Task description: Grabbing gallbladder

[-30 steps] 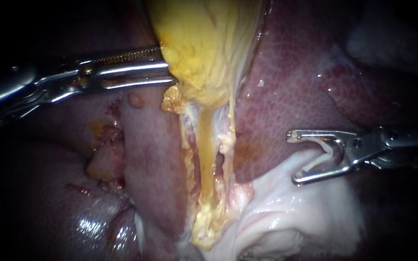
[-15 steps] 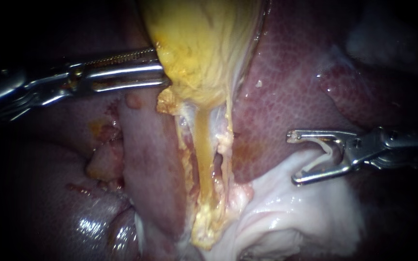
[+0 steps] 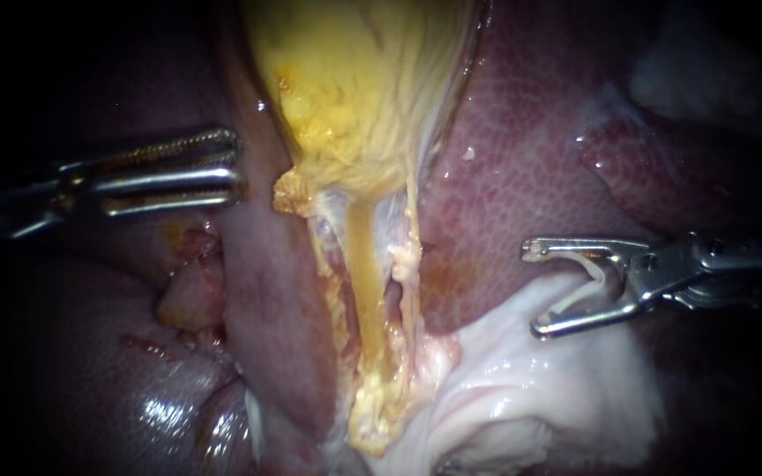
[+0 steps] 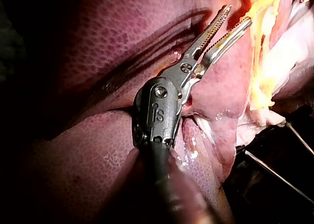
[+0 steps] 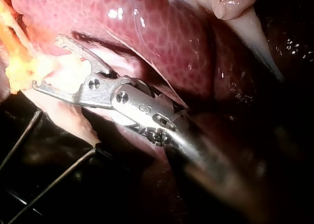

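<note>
Nearer one: left instrument (image 3: pixel 238 166) is hovering just beside gallbladder (image 3: pixel 359 79), pincer narrowly open, gripping nothing. The gallbladder is lying straight ahead of its tips, long axis crossing them. The right instrument (image 3: pixel 535 291) is sitting farther off, pincer gaping, empty.

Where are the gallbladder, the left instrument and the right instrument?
gallbladder (image 3: pixel 359 88), endoscope view, its yellow body.
left instrument (image 3: pixel 236 164), endoscope view, between its jaw tips.
right instrument (image 3: pixel 535 289), endoscope view, between its jaw tips.

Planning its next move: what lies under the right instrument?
Under the right instrument lies pale white tissue, with dark red liver bordering it. Whatever sits beneath the white tissue is covered and cannot be seen.
</note>
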{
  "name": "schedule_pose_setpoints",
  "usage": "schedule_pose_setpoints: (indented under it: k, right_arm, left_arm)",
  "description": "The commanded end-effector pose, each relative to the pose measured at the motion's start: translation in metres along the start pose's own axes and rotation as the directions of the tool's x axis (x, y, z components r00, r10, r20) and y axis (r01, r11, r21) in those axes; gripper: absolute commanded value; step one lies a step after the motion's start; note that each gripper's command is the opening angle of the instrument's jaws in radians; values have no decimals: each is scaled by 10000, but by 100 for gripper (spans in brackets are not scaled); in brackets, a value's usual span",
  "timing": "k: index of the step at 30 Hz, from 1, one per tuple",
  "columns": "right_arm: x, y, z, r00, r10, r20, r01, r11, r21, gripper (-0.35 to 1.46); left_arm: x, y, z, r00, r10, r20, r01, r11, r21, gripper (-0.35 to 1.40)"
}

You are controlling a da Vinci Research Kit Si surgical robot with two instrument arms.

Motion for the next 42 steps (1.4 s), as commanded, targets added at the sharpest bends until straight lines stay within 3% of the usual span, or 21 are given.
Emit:
schedule_pose_setpoints:
  k: [1, 9, 17, 20, 21, 23, 27, 31, 42]
  right_arm:
    - [0, 0, 0, 10000, -2, 1, 2, 10000, 2, 60]
    - [0, 0, 0, 10000, -4, 1, 4, 10000, 6, 60]
    - [0, -1, 0, 10000, -5, 1, 5, 10000, 9, 60]
    - [0, -1, 0, 10000, -5, 1, 5, 10000, 8, 60]
    - [0, -1, 0, 10000, -5, 1, 5, 10000, 8, 60]
    - [0, -1, 0, 10000, -5, 1, 5, 10000, 8, 60]
    - [0, -1, 0, 10000, -5, 3, 5, 10000, 10, 60]
    - [0, -1, 0, 10000, -5, 3, 5, 10000, 8, 60]
    - [0, 0, 0, 10000, -3, 1, 3, 10000, 3, 60]
  left_arm:
    - [2, -1, 5, 10000, 10, 8, -10, 10000, 31, 27]
    - [17, -5, 36, 10000, 31, -64, -29, 9998, 201, 29]
    - [26, -7, 54, 9998, 19, -176, -13, 9995, 308, 29]
    - [26, -7, 56, 9998, -43, -177, 48, 9995, 314, 17]
    - [26, -7, 56, 9998, -102, -179, 108, 9994, 318, 5]
    - [24, -7, 53, 9995, -233, -216, 240, 9992, 331, -35]
    - [16, -8, 45, 9950, -672, -737, 694, 9972, 277, -35]
    - [14, -10, 41, 9916, -850, -970, 874, 9960, 201, -35]
    - [16, -10, 42, 9915, -838, -996, 861, 9961, 195, -35]
